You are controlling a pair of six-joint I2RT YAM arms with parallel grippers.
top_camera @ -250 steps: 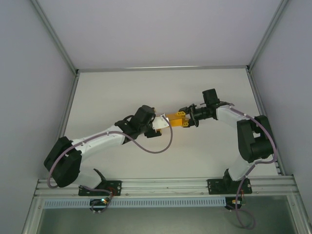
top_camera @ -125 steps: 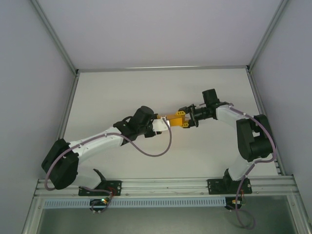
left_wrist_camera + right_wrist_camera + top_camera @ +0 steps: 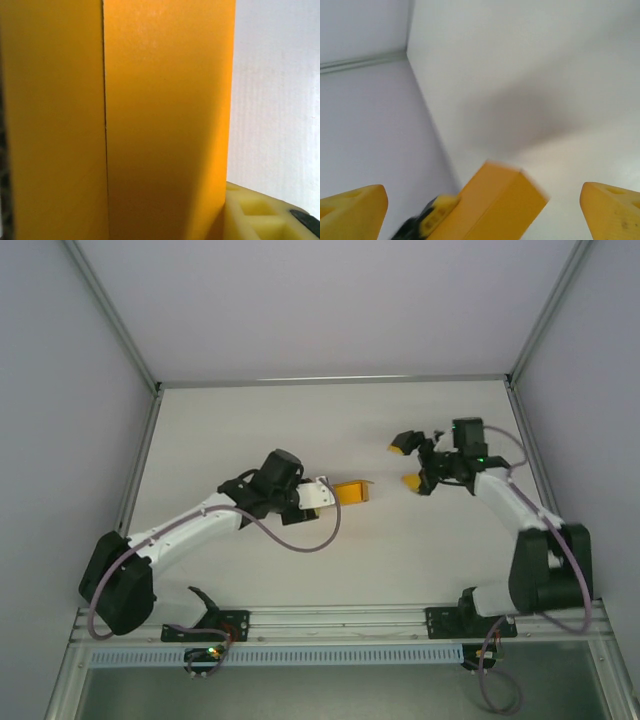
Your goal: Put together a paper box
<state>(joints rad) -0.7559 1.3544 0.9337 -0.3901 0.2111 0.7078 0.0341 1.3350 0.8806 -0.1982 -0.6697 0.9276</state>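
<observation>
From above, I'm seeing the left gripper (image 3: pixel 330 494) clamping one end of the paper box (image 3: pixel 352 492), which is sticking out toward the right arm near the middle of the table (image 3: pixel 250 420). The right gripper (image 3: pixel 408 464) is standing off to the box's right, clear of it, with its jaws spread wide.

The left wrist camera is giving me the close detail: two flat orange faces meeting at a thin vertical seam, and a pale yellow finger (image 3: pixel 260 215) pressing against the box's lower right edge.

The right wrist camera is giving me the opposite side. Its two yellow fingertips (image 3: pixel 350 207) are sitting far apart at the bottom corners, and the box's free end, slightly blurred, is lying between them and beyond them, not touching either.
</observation>
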